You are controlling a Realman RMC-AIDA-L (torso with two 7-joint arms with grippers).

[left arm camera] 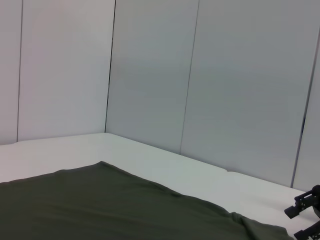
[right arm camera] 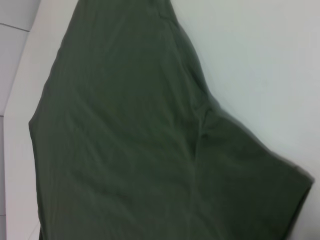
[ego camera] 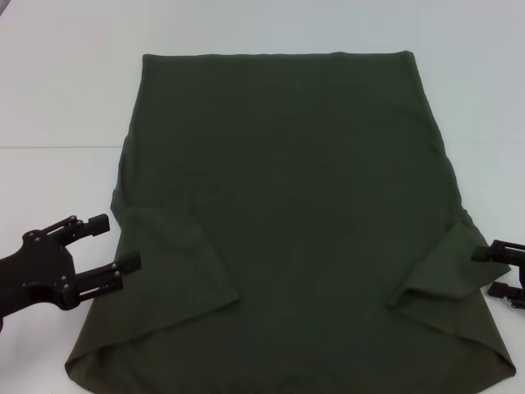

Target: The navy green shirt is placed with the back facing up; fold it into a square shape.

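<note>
Head view, shirt (ego camera: 287, 205) between left hand (ego camera: 108, 243), right hand (ego camera: 490, 271)

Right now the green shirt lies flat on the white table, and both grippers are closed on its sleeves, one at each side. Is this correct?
Not quite. The navy green shirt does lie flat on the white table, one gripper at each side, but the head view shows the left gripper open and holding nothing, beside the sleeve. The right gripper also looks open at the other sleeve's edge.

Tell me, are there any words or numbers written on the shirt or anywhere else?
None. The shirt is plain, with no print or label showing. The table, the wall panels, the left gripper and the right gripper carry no readable text either.
</note>
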